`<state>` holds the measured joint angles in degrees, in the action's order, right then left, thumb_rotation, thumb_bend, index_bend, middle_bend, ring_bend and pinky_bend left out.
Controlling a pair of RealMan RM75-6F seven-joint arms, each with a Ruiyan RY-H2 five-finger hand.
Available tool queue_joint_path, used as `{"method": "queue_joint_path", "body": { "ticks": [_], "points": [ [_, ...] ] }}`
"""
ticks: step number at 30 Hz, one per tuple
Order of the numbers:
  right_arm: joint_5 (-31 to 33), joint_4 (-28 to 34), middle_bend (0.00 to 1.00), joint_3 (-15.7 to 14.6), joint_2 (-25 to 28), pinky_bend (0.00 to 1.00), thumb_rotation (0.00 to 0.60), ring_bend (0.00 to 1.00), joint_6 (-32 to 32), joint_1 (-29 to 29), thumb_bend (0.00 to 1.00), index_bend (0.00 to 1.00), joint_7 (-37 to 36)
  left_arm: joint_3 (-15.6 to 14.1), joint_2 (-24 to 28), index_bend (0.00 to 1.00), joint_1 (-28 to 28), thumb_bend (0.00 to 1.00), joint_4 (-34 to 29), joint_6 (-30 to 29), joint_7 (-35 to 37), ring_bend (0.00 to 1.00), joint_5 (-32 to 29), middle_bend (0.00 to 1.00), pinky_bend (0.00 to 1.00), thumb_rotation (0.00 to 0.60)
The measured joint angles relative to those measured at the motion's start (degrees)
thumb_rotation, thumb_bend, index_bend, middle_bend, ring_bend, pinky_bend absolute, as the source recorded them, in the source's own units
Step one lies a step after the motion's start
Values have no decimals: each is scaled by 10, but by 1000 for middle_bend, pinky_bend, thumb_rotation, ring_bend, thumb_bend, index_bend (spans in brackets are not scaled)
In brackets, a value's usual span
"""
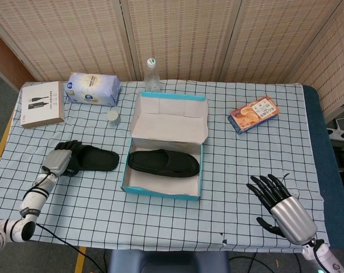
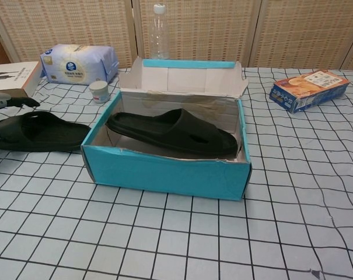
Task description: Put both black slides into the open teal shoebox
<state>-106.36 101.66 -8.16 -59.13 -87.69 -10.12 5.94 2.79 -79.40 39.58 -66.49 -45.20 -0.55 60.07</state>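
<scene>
Head view. One slide (image 1: 164,163) lies flat inside the shoebox (image 1: 162,192), which stands open near the middle of the table (image 1: 160,222), its lid flap raised toward the far edge. That half of the task is done. The second slide (image 1: 95,158) is not yet boxed: it lies on the table just left of the shoebox, toward the left edge. The left hand (image 1: 62,160) sits at the outer end of this slide with fingers curled over it; whether they clamp it or only rest on it cannot be told from this angle. The right hand (image 1: 281,208) hovers near the front right corner, fingers spread, holding nothing, well apart from both slides.

Chest view. The boxed slide (image 2: 170,132) rests on the floor of the shoebox (image 2: 164,172), within the walls. The loose slide (image 2: 39,132) lies flat on the table beside the box's left wall. Only part of the left hand (image 2: 7,104) shows at the frame edge, above the slide's far end.

Remaining, by judgement: secure the loose slide, lift it over the left wall, and set it beside the first.
</scene>
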Motion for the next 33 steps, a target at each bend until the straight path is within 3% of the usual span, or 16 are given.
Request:
{"method": "queue_joint_path", "body": {
  "ticks": [4,9,14,15,19,23,28,33],
  "points": [
    [30,-16,0,12,-16,0,600,0,2,13,197,0,8,4,-23,0,0,317,39,23,25,0,12,0,60,600],
    [20,-15,0,12,-13,0,600,0,7,15,197,0,1,9,-41,0,4,318,80,56,26,0,10,0,79,600],
    [13,-12,0,14,-10,0,600,0,2,20,197,0,3,14,-47,2,4,333,85,78,32,23,13,7,190,600],
    [12,-12,0,14,-10,0,600,0,3,20,197,0,3,15,-48,19,4,341,85,79,35,58,14,35,213,600],
    [14,-10,0,15,-8,0,600,0,7,22,197,0,3,22,-58,287,1,391,96,60,41,311,23,328,397,600],
    [14,-10,0,17,-6,0,600,0,8,24,197,0,1,33,-76,450,-7,419,114,19,41,467,33,500,515,600],
    [14,-10,0,18,-6,0,600,0,15,24,197,0,0,46,-84,560,-15,457,127,-12,64,520,53,553,564,600],
    [14,-9,0,20,-7,0,600,0,21,24,197,0,1,55,-64,568,-22,462,115,-21,86,528,66,556,575,600]
  ]
}}
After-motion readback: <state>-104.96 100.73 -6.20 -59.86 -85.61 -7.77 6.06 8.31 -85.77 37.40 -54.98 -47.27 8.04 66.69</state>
